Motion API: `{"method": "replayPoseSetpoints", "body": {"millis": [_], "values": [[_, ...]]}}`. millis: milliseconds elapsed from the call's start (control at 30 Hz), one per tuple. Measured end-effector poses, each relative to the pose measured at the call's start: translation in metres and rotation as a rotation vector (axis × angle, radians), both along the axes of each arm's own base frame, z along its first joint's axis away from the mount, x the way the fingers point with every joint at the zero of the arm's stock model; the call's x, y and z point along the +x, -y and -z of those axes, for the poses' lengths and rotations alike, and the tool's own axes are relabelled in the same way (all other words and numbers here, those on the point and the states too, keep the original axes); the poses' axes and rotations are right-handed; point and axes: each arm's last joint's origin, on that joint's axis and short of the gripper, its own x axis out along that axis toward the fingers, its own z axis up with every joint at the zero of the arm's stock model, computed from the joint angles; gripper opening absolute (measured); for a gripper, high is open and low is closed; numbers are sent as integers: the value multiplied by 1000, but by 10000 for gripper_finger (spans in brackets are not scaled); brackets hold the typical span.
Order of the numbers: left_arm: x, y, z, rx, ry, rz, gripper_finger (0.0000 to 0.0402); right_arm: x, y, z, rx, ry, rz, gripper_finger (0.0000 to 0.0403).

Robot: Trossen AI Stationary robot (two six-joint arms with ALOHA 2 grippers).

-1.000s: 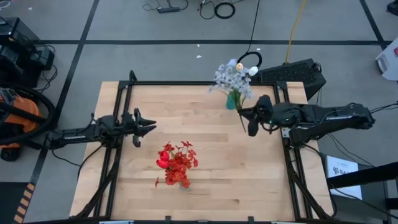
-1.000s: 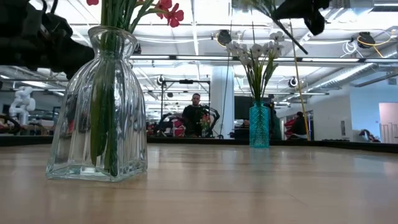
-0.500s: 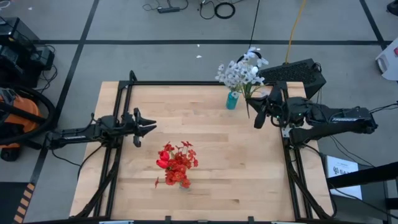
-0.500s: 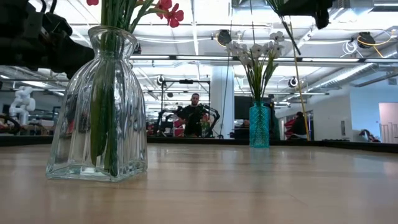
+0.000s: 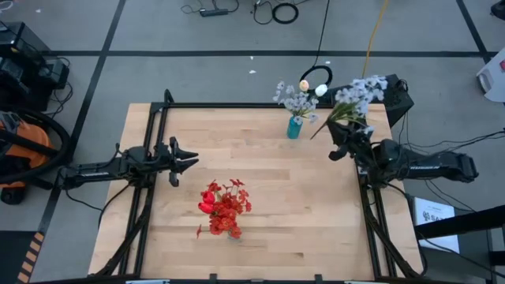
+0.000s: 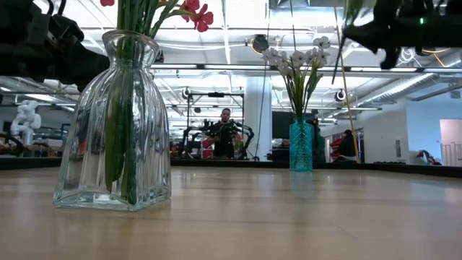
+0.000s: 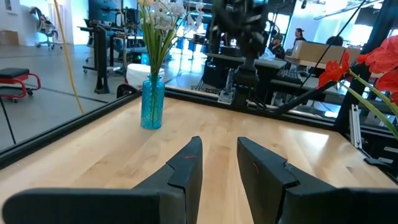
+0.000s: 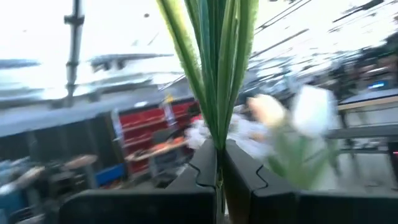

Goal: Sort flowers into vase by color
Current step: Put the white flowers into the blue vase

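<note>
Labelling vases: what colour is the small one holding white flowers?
Teal small vase, clearest in the left wrist view.

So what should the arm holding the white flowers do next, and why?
Probably swing back over the blue vase and lower the stem in. The right gripper is shut on a white spray, held off to the vase's side, and that vase already holds white blooms.

A glass vase (image 5: 227, 229) with flowers (image 5: 224, 207) stands near the desk (image 5: 260, 173) front centre. A smaller vase (image 5: 294, 127) stands at the back edge. Right of it, the right gripper (image 5: 338, 136) holds a flower spray (image 5: 357, 96) above the desk's right rear corner.
</note>
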Motion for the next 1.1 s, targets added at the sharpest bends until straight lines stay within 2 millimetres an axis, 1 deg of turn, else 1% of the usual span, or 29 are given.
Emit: {"method": "replayPoseSetpoints", "body": {"millis": [167,233,267,400,600,700,833,967,1100], "values": [[0,0,0,0,0,0,106,-9,8,28,17,33,141,0],[0,0,0,0,-1,0,106,-12,12,36,29,19,203,0],[0,0,0,0,-1,0,106,-12,14,36,36,10,229,0],[0,0,0,0,-1,0,106,-14,24,35,31,37,275,0],[0,0,0,0,-1,1,106,-14,34,35,36,75,204,0],[0,0,0,0,0,1,106,-13,36,37,36,64,161,0],[0,0,0,0,0,1,106,-11,37,36,12,65,151,0],[0,0,0,0,0,0,106,-7,39,27,-30,63,150,0],[0,0,0,0,1,0,106,2,43,15,-44,38,160,0]]}}
